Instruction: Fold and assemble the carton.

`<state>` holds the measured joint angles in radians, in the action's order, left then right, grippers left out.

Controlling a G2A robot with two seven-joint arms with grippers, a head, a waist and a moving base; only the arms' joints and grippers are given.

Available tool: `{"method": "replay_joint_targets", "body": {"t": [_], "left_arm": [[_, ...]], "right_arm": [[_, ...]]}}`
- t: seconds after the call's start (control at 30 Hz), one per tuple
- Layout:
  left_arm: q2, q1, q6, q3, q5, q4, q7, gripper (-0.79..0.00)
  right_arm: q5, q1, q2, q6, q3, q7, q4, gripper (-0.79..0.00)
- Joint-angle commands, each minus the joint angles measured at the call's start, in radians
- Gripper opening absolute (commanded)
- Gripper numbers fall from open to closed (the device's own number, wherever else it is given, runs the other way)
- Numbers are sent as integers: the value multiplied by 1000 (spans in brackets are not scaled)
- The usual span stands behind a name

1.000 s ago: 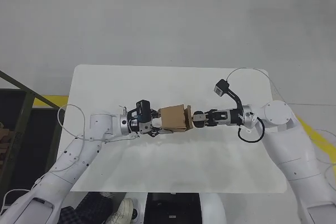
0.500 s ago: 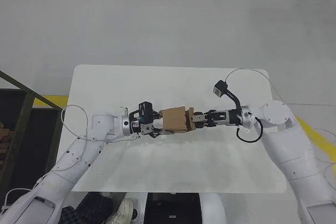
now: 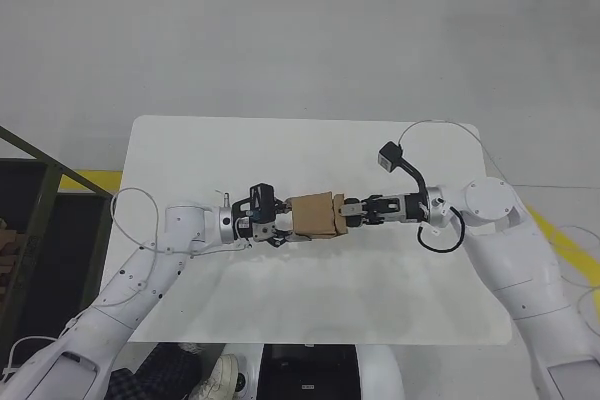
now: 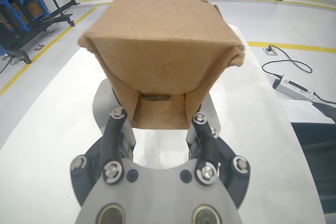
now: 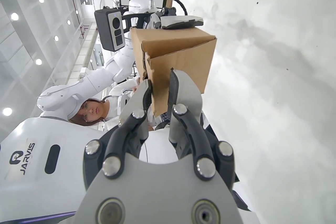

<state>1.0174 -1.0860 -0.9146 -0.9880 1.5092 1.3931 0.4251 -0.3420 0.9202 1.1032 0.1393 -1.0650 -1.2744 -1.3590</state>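
Note:
A small brown carton (image 3: 313,213) is held above the middle of the white table (image 3: 200,160), between my two grippers. My left gripper (image 3: 278,228) is shut on its left end; in the left wrist view the fingers (image 4: 103,101) straddle the carton (image 4: 162,51) where its folded end flaps taper. My right gripper (image 3: 343,213) meets the carton's right end. In the right wrist view this gripper's part-open fingertips are against an end flap of the carton (image 5: 181,62), and the seam beside it gapes a little. The left gripper (image 5: 181,21) shows at the carton's far end.
A dark rack (image 3: 15,250) holding cardboard stands off the table's left edge. A power adapter (image 4: 292,86) with its cable lies on the floor beyond the table. Bare tabletop shows in front of and beyond the carton.
The right gripper has moved slightly left; the right flap still stands open. The left arm and carton shifted slightly to the right.

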Motion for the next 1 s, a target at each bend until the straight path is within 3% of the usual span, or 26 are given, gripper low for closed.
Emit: {"method": "replay_joint_targets", "body": {"t": [0.0, 0.97], "left_arm": [[-1, -1, 1, -2, 3, 2, 0, -425], [-5, -19, 34, -10, 40, 31, -3, -419]], "right_arm": [[0, 0, 0, -3, 1, 2, -1, -656], [12, -13, 1, -26, 31, 35, -17, -665]]}}
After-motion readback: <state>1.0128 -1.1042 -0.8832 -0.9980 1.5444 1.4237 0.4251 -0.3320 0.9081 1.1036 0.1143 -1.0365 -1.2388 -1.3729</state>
